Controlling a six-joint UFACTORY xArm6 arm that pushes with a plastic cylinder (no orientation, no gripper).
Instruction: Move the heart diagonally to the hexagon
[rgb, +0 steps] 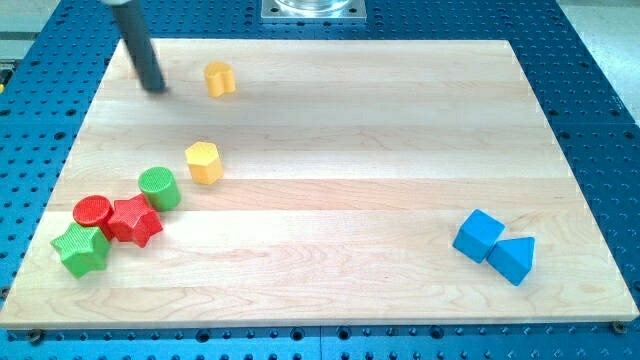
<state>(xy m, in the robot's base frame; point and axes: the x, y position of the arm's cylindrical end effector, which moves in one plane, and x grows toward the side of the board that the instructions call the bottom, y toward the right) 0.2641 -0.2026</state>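
A yellow heart block (219, 78) lies near the view's top left of the wooden board (350, 200). A yellow hexagon block (203, 162) lies below it, toward the view's left. My tip (156, 88) rests on the board to the left of the heart, a short gap away from it and well above the hexagon. The dark rod slants up to the view's top left.
A green cylinder (159, 188), a red cylinder (93, 211), a red star (134, 221) and a green star (81, 249) cluster at the view's lower left. A blue cube (478, 236) and a blue triangle (514, 259) touch at the lower right.
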